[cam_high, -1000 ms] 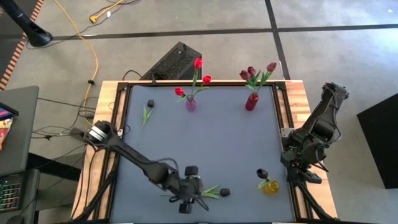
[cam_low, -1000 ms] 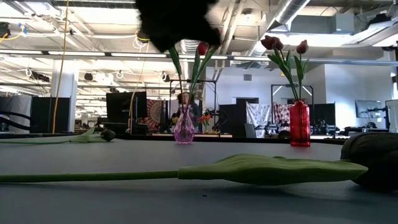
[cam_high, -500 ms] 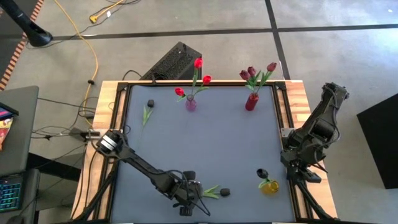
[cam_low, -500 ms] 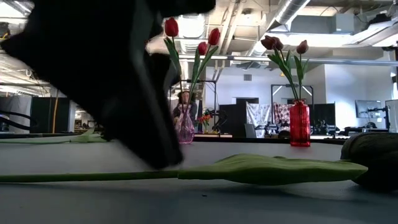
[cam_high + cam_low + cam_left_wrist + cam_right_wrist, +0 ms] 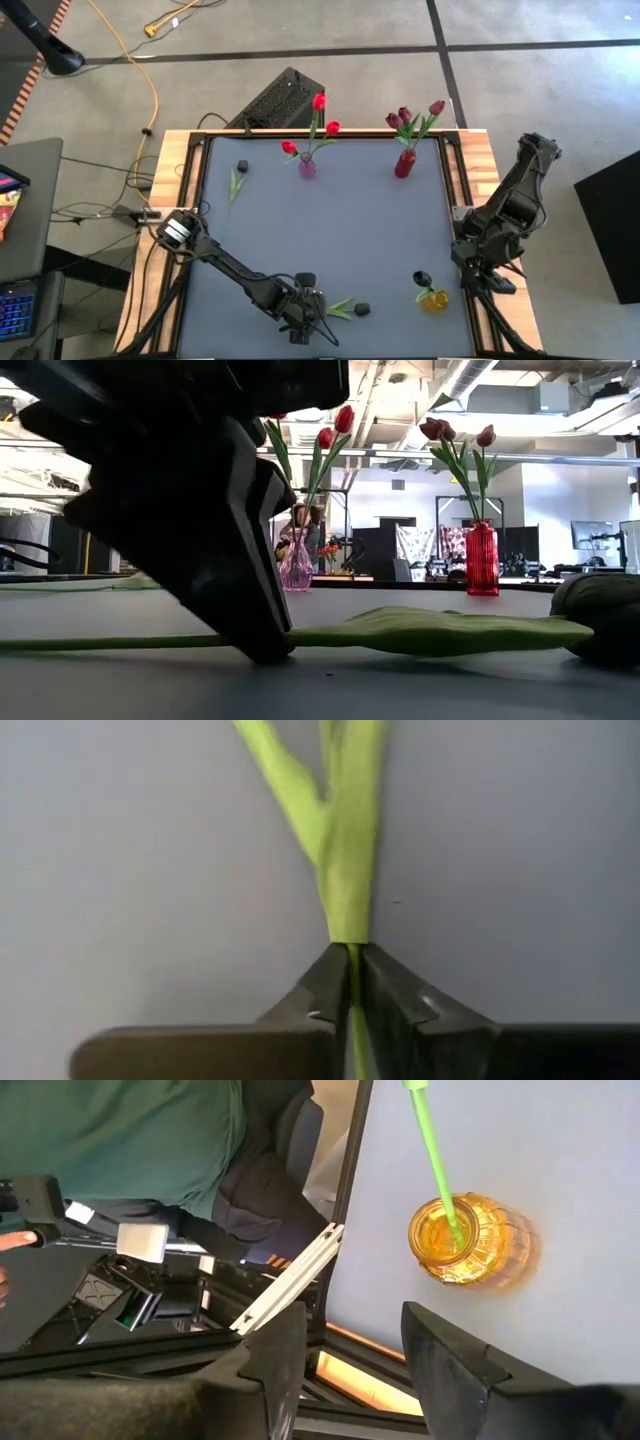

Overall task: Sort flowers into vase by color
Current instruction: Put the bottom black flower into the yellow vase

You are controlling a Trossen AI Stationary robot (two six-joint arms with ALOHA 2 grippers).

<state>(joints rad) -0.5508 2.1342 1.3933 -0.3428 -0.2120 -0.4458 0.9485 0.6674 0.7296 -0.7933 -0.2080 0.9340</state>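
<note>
On the grey worktop (image 5: 330, 225), near its front edge, lies a black-headed tulip (image 5: 345, 309). It is probably very light, with a thin stem that would bend and slip under a loose grip; the stem below the leaves looks like the sensible hold, away from the soft head. The left pincer (image 5: 352, 1010) is clamped on that stem, fingertips together just under the broad green leaf. The right pincer (image 5: 345, 1355) hangs with fingers apart beside the yellow vase (image 5: 434, 299), which holds one dark-headed flower.

Matt grey table (image 5: 330, 230), wooden edges; glossy glass vases (image 5: 404, 164) (translucent)
</note>
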